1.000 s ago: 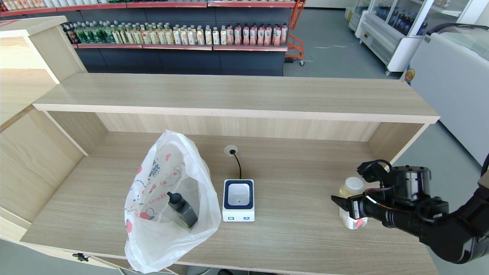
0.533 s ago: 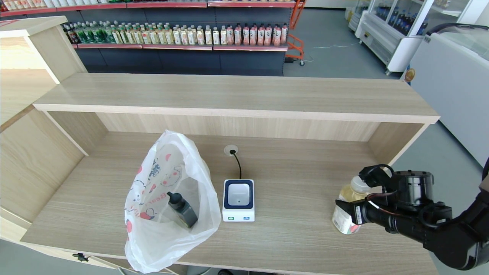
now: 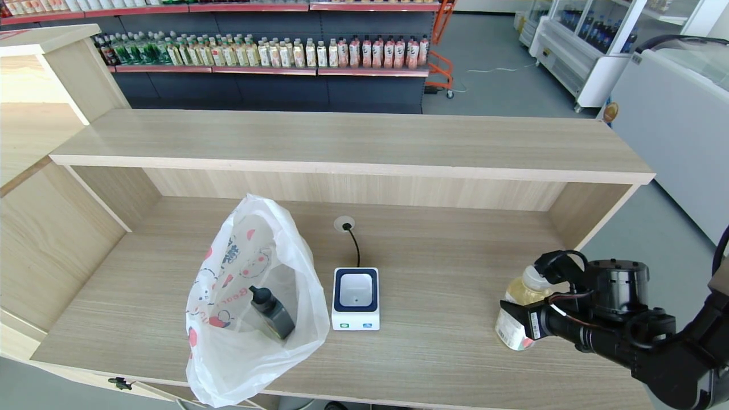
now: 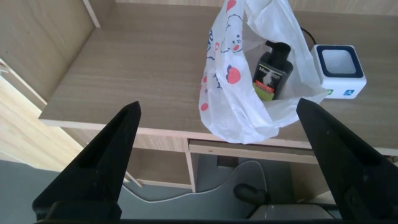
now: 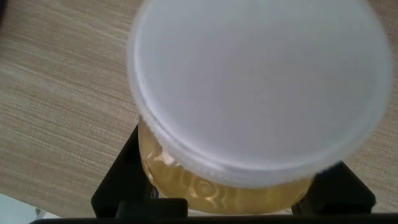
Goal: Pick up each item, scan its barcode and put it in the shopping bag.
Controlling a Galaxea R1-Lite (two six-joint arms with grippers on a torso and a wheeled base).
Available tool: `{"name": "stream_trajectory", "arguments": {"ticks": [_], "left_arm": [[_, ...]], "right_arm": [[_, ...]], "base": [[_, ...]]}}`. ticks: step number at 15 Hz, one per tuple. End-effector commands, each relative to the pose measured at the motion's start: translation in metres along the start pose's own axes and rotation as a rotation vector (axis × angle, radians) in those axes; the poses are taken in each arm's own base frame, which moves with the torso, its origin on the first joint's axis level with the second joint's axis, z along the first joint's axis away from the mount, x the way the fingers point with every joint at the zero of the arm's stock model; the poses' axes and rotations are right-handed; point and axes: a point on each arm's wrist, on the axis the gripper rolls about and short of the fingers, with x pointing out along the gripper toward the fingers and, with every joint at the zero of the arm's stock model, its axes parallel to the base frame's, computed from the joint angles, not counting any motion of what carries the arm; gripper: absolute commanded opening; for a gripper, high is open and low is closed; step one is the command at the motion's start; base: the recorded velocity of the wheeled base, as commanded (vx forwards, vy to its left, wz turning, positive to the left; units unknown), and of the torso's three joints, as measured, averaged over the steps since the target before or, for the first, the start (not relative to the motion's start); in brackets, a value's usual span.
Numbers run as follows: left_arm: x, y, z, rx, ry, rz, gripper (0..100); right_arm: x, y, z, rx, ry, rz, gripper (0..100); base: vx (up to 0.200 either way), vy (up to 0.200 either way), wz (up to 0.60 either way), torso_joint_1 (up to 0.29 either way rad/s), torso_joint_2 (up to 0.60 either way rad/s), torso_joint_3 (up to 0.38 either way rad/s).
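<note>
Right claw (image 3: 521,313) of mine squeezes the yellow drink bottle (image 3: 519,293), tipped at the right end of the counter (image 3: 444,273), and the smooth, leaning bottle could slide out and drop on the long way to the scanner (image 3: 355,297).

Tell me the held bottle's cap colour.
The bottle's cap is white, clearest in the right wrist view.
</note>
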Motion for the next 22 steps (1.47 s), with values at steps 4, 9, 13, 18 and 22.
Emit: {"name": "stream_trajectory", "arguments": {"ticks": [4, 9, 13, 18, 22], "left_arm": [[0.000, 0.000, 0.000, 0.000, 0.000, 0.000, 100], [0.000, 0.000, 0.000, 0.000, 0.000, 0.000, 100], [0.000, 0.000, 0.000, 0.000, 0.000, 0.000, 100], [0.000, 0.000, 0.000, 0.000, 0.000, 0.000, 100], [0.000, 0.000, 0.000, 0.000, 0.000, 0.000, 100]], "right_arm": [[0.004, 0.000, -0.009, 0.001, 0.019, 0.000, 0], [0.005, 0.000, -0.005, -0.008, -0.019, -0.002, 0], [-0.028, 0.000, 0.046, 0.068, -0.249, 0.181, 0], [-0.067, 0.005, 0.076, 0.214, -0.308, 0.507, 0], [-0.075, 0.034, 0.080, 0.253, -0.258, 0.751, 0]], "base": [[0.000, 0.000, 0.00, 0.000, 0.00, 0.000], [0.000, 0.000, 0.00, 0.000, 0.00, 0.000], [0.000, 0.000, 0.00, 0.000, 0.00, 0.000], [0.000, 0.000, 0.00, 0.000, 0.00, 0.000], [0.000, 0.000, 0.00, 0.000, 0.00, 0.000]]}}
